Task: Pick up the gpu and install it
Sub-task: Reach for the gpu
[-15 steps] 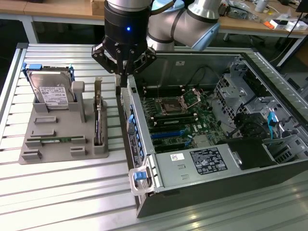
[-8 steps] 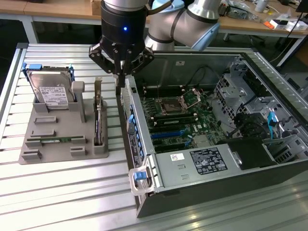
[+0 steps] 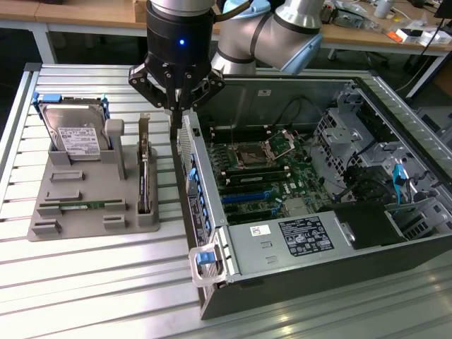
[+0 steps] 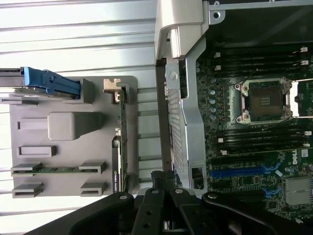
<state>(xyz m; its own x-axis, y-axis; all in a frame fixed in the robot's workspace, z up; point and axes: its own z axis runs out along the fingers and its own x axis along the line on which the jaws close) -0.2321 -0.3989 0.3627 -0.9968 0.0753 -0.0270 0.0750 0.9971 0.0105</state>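
While the gripper (image 3: 174, 121) hangs shut and empty beside the gpu (image 3: 144, 176), descending could strike the case wall (image 3: 192, 162) — or miss the card.

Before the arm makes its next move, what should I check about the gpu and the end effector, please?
1. The gpu stands on edge in the gray holder: ok.
2. End effector open for grasping: not ok, shut and empty.
3. End effector above the gpu: not ok, it hangs beside it, near the case wall.
4. Motherboard's blue slots exposed: ok.
5. Slots free of debris: cannot tell.
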